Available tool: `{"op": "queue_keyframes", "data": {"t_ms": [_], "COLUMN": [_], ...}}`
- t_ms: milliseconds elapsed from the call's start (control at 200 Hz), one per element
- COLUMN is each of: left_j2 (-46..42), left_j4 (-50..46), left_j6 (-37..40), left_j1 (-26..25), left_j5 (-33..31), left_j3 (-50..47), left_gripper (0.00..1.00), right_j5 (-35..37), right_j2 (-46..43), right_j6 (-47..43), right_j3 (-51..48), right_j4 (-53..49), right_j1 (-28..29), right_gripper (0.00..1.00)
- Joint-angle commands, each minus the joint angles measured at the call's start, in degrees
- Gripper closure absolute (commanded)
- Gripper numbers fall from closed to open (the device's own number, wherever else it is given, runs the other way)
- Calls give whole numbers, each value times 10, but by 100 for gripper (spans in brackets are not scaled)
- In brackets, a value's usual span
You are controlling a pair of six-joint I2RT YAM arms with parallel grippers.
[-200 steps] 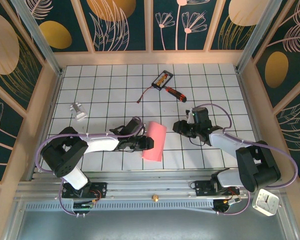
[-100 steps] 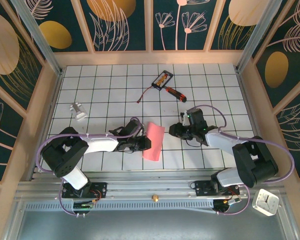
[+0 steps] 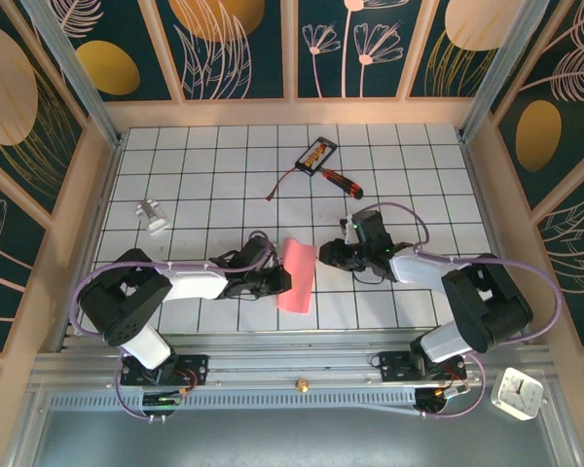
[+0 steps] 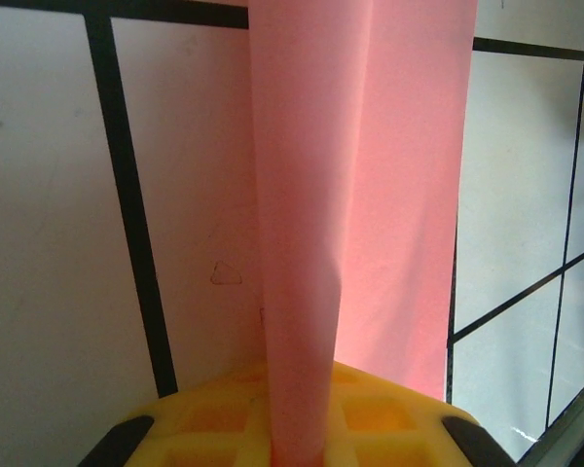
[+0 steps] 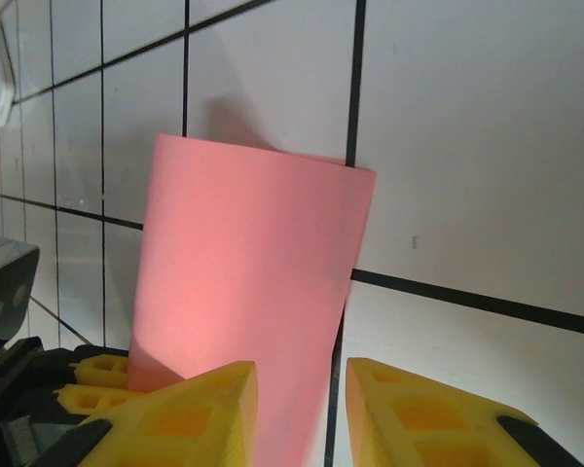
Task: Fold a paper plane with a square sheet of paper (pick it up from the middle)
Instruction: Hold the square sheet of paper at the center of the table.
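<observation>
sheet: pink sheet of paper [image 3: 298, 277] is held folded over on the near middle of the tabletop [image 3: 224, 175] | left gripper [image 3: 280, 280]: fingers [image 4: 380, 413] are pinched on the sheet's left side | right gripper [image 3: 323, 256]: fingers [image 5: 190, 409] are spread at the sheet's far right edge

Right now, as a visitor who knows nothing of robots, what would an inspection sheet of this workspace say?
Surface: white tiled table with a black grid.
Job's things: pink paper, curled and partly raised between the arms, not yet a plane.
Clutter: screwdriver, black-and-orange card, small white object; clock off the table, near right.
Claws: left claw shut on the paper; right claw open, near the paper's edge.
Cables: purple cables loop along both arms; thin wire by the card.
Surroundings: leaf-patterned walls; metal rail at the near edge.
</observation>
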Motion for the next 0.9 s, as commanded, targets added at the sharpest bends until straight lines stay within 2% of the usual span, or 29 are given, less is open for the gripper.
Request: {"op": "queue_keyframes", "data": {"t_ms": [0,110,470,696,896], "left_j2": [-6,-6,-7,-15,-1], "left_j4": [15,16,8,-61,-115], "left_j6": [-11,-9,-2,40,76], "left_j1": [1,1,1,1,5], "left_j5": [6,6,11,-34,-70], "left_j3": [-12,-14,-14,20,70], "left_gripper": [84,83,78,52,41], "right_j5": [12,12,12,18,18], "right_j2": [31,61,141,155,156], "right_j6": [10,11,13,15,12], "right_j3": [28,47,66,58,54], "right_j4": [28,37,64,65,64], "right_j1": [9,31,38,39,40], "right_gripper": [69,71,75,78,78]}}
